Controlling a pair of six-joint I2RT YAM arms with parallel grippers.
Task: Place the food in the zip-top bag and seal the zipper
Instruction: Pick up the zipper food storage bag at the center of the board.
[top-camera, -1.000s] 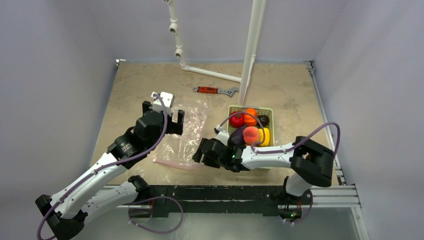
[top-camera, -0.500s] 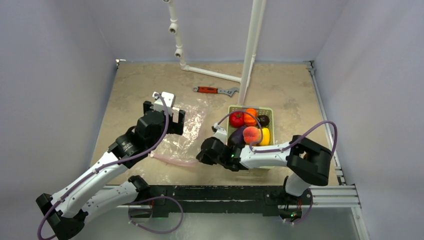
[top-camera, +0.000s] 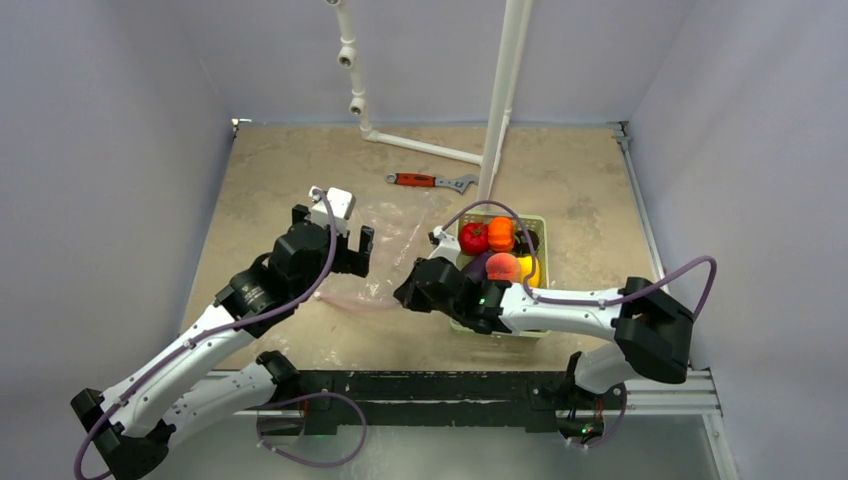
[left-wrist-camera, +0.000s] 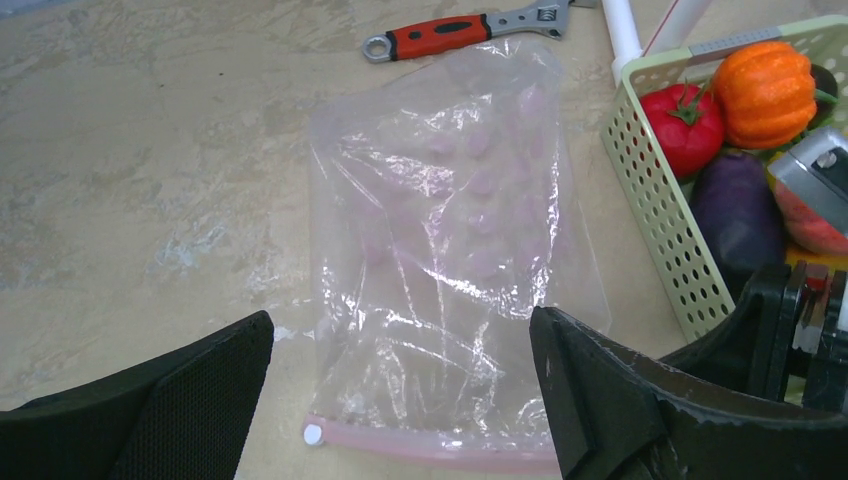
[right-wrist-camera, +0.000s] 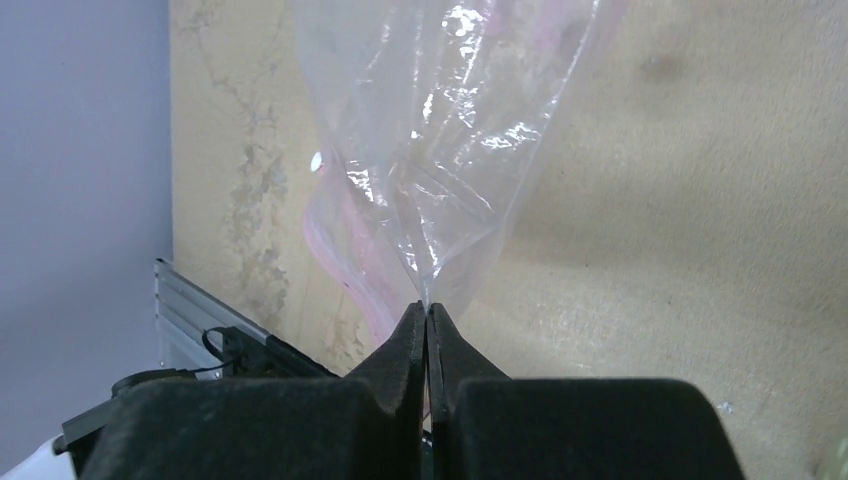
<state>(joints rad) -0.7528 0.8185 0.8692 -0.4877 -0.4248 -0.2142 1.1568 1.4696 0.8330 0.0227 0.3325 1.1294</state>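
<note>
The clear zip-top bag (left-wrist-camera: 450, 240) lies crinkled on the beige table, its pink zipper (left-wrist-camera: 430, 445) along the near edge. My right gripper (right-wrist-camera: 427, 312) is shut on a pinch of the bag's film (right-wrist-camera: 440, 120), drawing it up into a peak. From above, this gripper (top-camera: 405, 292) sits at the bag's near right corner. My left gripper (left-wrist-camera: 400, 400) hovers open over the bag's mouth with nothing between its fingers; from above it (top-camera: 333, 232) is at the bag's left. The food lies in the green basket (top-camera: 500, 331): a red tomato (left-wrist-camera: 685, 125), an orange piece (left-wrist-camera: 770, 90) and a purple piece (left-wrist-camera: 735, 205).
A red-handled wrench (top-camera: 430, 181) lies beyond the bag. A white pipe frame (top-camera: 500, 100) stands just behind the basket. My right forearm crosses over the basket's near side. Grey walls close in the table on three sides.
My right gripper has shut on the bag's near right corner and moved away from the near edge, drawing the pink strip with it. The left gripper has shifted slightly right, still open.
</note>
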